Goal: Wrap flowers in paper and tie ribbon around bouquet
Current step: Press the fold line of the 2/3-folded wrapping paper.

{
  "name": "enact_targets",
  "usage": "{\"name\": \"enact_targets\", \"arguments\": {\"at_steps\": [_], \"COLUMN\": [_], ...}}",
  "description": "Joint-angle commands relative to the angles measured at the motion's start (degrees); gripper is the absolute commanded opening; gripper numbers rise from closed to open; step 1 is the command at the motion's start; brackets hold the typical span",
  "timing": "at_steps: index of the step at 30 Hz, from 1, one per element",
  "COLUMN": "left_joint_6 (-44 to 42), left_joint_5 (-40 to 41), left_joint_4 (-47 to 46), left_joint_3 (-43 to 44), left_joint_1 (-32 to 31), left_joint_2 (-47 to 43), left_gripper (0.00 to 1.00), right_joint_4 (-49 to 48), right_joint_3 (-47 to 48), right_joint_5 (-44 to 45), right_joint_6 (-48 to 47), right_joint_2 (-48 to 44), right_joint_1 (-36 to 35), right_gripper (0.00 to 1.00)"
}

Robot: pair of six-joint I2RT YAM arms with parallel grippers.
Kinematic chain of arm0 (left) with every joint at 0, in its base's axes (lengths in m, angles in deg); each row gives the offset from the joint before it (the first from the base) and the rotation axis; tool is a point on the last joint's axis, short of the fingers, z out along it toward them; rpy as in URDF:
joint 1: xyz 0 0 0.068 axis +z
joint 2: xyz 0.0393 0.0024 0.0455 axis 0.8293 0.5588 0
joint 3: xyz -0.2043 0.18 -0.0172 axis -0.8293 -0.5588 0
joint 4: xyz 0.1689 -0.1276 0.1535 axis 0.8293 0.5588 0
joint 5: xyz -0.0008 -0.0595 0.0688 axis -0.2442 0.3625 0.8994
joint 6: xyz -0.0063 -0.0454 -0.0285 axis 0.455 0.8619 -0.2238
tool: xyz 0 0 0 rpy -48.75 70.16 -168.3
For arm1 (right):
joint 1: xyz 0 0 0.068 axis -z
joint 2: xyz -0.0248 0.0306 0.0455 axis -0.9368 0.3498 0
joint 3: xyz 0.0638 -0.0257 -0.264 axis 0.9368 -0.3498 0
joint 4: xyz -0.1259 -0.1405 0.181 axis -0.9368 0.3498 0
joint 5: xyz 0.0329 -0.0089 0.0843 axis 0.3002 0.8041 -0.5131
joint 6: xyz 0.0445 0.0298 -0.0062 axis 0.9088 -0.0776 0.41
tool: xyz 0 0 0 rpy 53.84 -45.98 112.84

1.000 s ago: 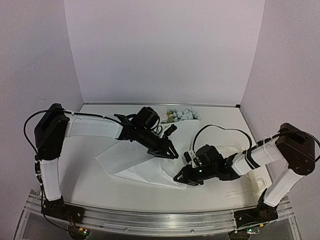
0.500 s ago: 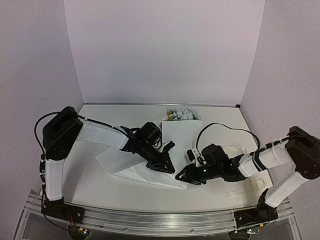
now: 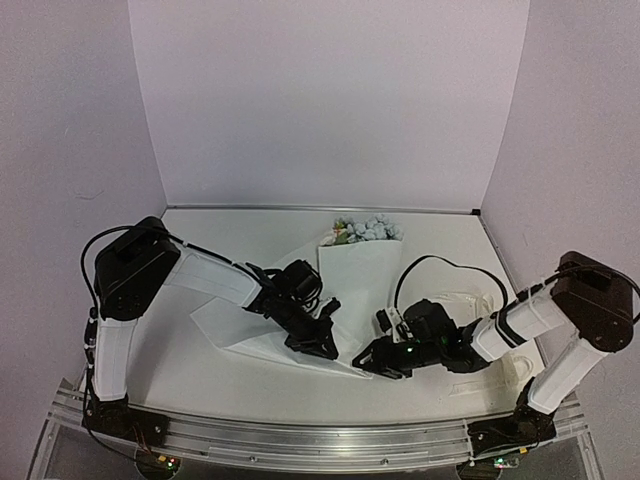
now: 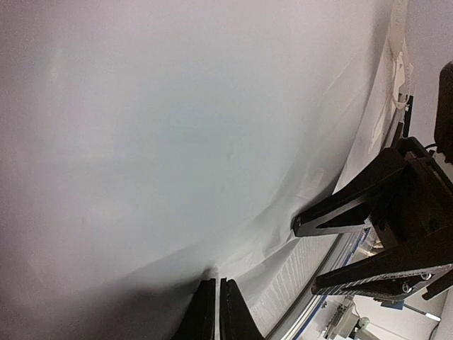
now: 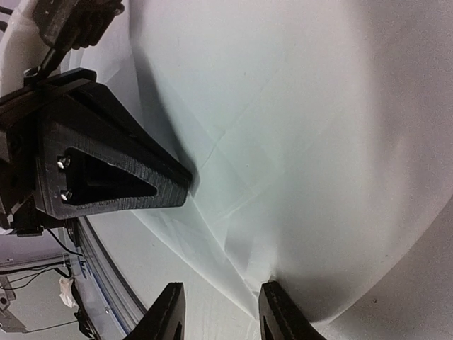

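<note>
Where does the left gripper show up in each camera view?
Top external: left gripper low centre, on the paper.
Left wrist: left gripper bottom centre, tips shut, pinching the paper.
Right wrist: left gripper is the black wedge at left, tip on the paper.
Shared landmark: the paper's creases at its tips.

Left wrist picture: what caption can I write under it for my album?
Left claw pinched shut on the big white paper, right claw open beside it.
</note>
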Motion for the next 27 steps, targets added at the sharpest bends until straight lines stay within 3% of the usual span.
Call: {"name": "enact_targets", "arguments": {"at_steps": [1, 10, 27], "left_joint_6": [0.6, -0.1, -3.9], "left_joint_5": [5.0, 5.3, 6.3], "left_joint_4": [3.2, 3.7, 6.3], "left_joint_3": [-1.3, -2.7, -2.2], "left_joint_1": [0.2, 1.1, 1.2], "left_joint_2": [2.5, 2.9, 2.7], "left_gripper": [0.03, 0.00, 0.00], "right_joint_4": [-6.7, -12.6, -11.1], "right_joint_3": [-3.9, -11.1, -1.7], "right_joint_5": [0.6, 5.6, 7.5], "right_joint_6": [4.3, 5.9, 9.5], "right_joint_2": [4.4, 0.8, 3.4], "right_joint_1": [-0.8, -1.1, 5.9], "right_gripper": [0.37, 0.41, 0.45]}}
